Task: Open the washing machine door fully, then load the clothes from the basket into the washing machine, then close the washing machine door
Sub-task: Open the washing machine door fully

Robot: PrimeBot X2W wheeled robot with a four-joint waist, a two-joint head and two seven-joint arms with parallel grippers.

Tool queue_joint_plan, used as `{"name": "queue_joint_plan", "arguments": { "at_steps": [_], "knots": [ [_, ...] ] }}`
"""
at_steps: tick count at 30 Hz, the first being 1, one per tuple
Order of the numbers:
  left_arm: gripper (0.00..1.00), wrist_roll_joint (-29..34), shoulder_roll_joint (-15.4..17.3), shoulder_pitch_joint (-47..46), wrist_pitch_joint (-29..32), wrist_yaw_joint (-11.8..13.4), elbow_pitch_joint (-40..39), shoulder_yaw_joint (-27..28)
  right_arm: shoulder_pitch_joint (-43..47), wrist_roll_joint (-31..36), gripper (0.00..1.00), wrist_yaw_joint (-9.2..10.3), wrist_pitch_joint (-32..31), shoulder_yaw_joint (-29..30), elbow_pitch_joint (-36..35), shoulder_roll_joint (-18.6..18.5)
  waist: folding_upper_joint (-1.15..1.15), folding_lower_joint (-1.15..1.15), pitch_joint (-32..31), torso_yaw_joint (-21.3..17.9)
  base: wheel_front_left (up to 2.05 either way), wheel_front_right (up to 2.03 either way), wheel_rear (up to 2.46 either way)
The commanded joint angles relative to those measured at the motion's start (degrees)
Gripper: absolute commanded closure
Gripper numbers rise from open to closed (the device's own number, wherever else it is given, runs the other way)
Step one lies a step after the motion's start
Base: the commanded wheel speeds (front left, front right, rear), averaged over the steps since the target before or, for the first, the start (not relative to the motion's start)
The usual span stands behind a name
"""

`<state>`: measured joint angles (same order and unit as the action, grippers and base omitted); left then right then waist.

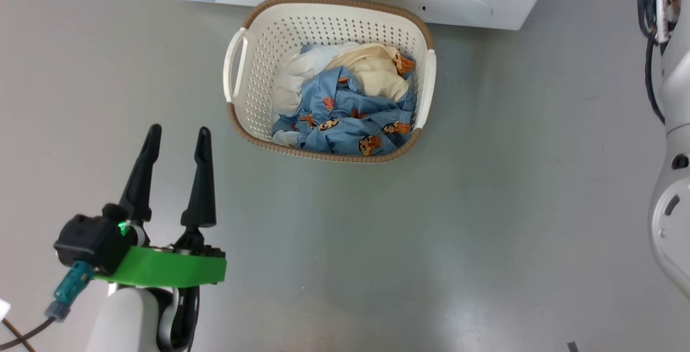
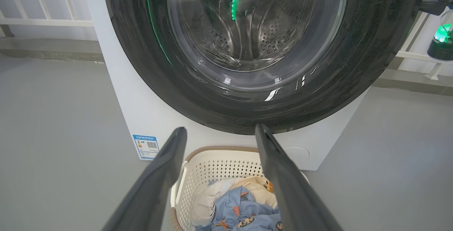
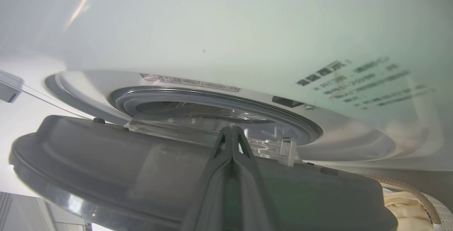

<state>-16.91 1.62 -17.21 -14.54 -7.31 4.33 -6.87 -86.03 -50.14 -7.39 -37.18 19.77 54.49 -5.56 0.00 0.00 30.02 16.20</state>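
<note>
The cream basket [image 1: 259,88] stands on the floor against the washing machine [image 1: 474,7], holding blue printed, cream and white clothes [image 1: 345,115]. My left gripper [image 1: 179,132] hovers open and empty, to the basket's lower left in the head view; in its wrist view its fingers [image 2: 276,160] frame the basket [image 2: 219,167] below the black-rimmed washing machine door [image 2: 354,64]. The right wrist view shows the door [image 3: 106,163] ajar, its grey inner side facing me, off the rubber-ringed mouth [image 3: 212,98]. My right gripper [image 3: 231,129] is shut, tips at the door's inner face near the glass bowl.
Grey floor [image 1: 485,206] spreads around the basket. My pale right forearm [image 1: 671,179] with dark cables runs down the right edge. A blue energy label [image 2: 145,146] sits low on the machine's front. White railings [image 2: 42,18] stand behind the machine.
</note>
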Motion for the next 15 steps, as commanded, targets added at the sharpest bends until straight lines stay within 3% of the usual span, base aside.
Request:
{"name": "queue_joint_plan", "arguments": {
  "at_steps": [1, 8, 15],
  "knots": [
    [0.0, -0.14, 1.26, -0.94, -0.46, -0.18, -1.42, 2.12, 1.2, 0.31, 1.0, -0.1, -1.06, -0.5, -1.63, 2.64, 0.0, 0.0, -0.36, -0.08, 0.0, 0.0, 0.0],
    [0.0, -0.19, 1.26, -0.65, -0.46, -0.18, -1.82, 2.38, 2.34, 1.7, 1.0, -0.1, -3.65, 0.93, -2.63, 2.63, 0.0, 0.0, -0.15, 0.12, 0.0, 0.0, 0.0],
    [0.0, -0.06, 1.26, -0.71, -0.46, -0.18, -1.91, 2.82, 3.97, -1.01, 1.0, -0.1, -8.85, -0.75, -5.4, 2.67, 0.0, 0.0, -0.74, 0.13, 0.0, 0.0, 0.0]
  ]
}}
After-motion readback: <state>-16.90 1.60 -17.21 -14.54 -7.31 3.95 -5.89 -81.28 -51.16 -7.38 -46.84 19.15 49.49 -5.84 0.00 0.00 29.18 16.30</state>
